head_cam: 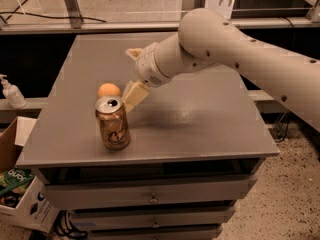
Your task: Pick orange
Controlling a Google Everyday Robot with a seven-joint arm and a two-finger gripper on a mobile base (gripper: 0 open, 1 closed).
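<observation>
The orange [109, 90] is a small round fruit on the grey table top [200, 119], left of centre. It sits just behind a copper-coloured drink can [113, 123] that stands upright near the front left. My gripper [128, 78] comes in from the right, just right of the orange, and is open and empty. Its lower finger [134, 95] reaches down beside the orange and close to the can's top. Its upper finger [134, 52] is farther back. I cannot tell whether the lower finger touches the orange.
My thick white arm [240, 49] spans the table's right half. The table sits on a cabinet with drawers [152, 196]. A cardboard box [17, 184] is on the floor at left. A pump bottle [11, 91] stands on a ledge at far left. Metal framing runs behind.
</observation>
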